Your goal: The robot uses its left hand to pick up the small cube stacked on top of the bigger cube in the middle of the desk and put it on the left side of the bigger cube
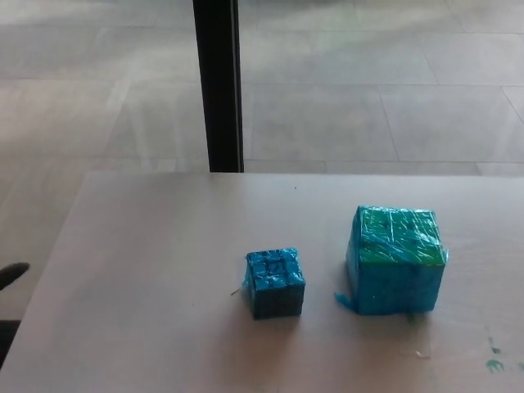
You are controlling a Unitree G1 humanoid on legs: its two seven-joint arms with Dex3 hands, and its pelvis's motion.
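Neither robot hand shows over the desk [147, 270] — only a dark sliver at the picture's left edge, too little to say what it is, so how far either hand is open cannot be told, and nothing suggests that either holds anything. The small cube [275, 282] rests on the desk surface to the left of the bigger cube [397, 260], apart from it with a clear strip of tabletop between them; judged from that, the placing looks done. It is a blue block wrapped in glossy tape or film, the wrap creased, with a faint grid of squares showing on its top face and a loose thread or tab at its lower left corner. It will likely handle as light and stiff, though the shiny wrap could be slippery; the soundest hold would be on two opposite side faces, thumb against fingers, about halfway up. The bigger cube wears the same blue wrap with a green top. A black post [217, 82] stands behind the desk's far edge.
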